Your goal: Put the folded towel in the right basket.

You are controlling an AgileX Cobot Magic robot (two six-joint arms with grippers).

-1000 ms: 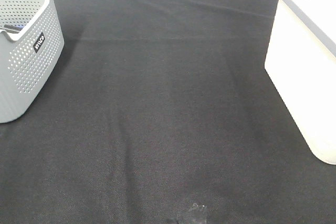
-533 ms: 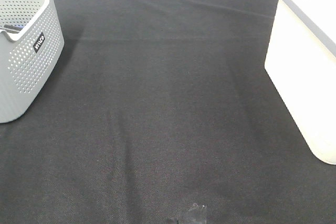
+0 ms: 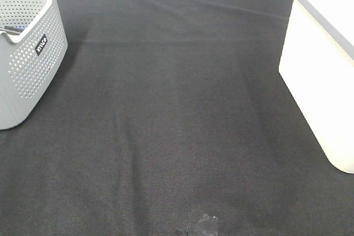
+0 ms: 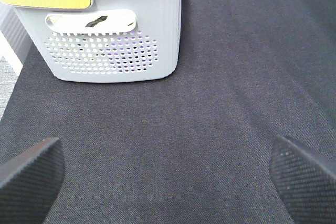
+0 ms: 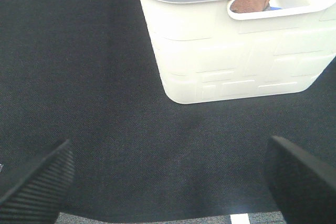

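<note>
Black cloth unchanged; white basket, grey basket unmoved.

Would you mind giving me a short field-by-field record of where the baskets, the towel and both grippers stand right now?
left basket: grey perforated basket, at the left edge of the black cloth
right basket: white basket, at the right edge
towel: brownish fabric seen through the white basket's handle slot; no towel on the cloth
left gripper: open, holding nothing
right gripper: open, holding nothing
</note>
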